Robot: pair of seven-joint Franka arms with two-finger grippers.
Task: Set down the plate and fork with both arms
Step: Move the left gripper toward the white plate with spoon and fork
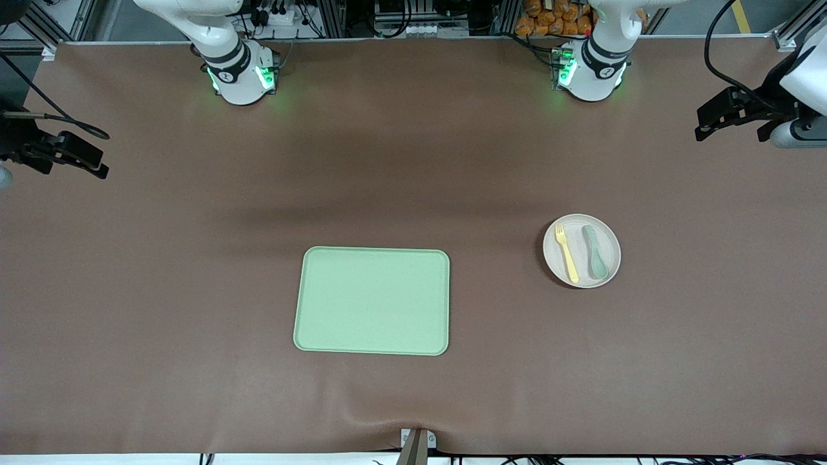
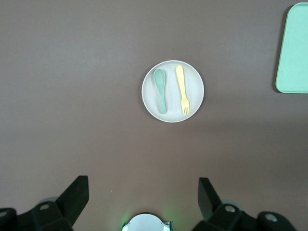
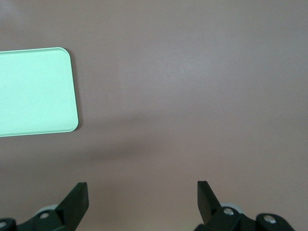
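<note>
The small off-white plate (image 1: 580,227) lies on the brown table toward the left arm's end. On it the yellow fork (image 1: 567,253) lies side by side with a grey-green spoon (image 1: 596,252). The left wrist view looks straight down on the plate (image 2: 172,96), fork (image 2: 182,89) and spoon (image 2: 160,89). My left gripper (image 1: 730,126) hangs high over the table's left-arm end, open and empty (image 2: 143,192). Over the other end my right gripper (image 1: 55,160) hangs open and empty (image 3: 142,192); plate and fork are out of its wrist view.
A rectangular light-green tray (image 1: 373,300) lies near the middle of the table, nearer the front camera than the plate, with nothing on it. It shows at the edge of both wrist views (image 2: 294,48) (image 3: 36,91). Both arm bases (image 1: 242,74) (image 1: 591,71) stand along the back edge.
</note>
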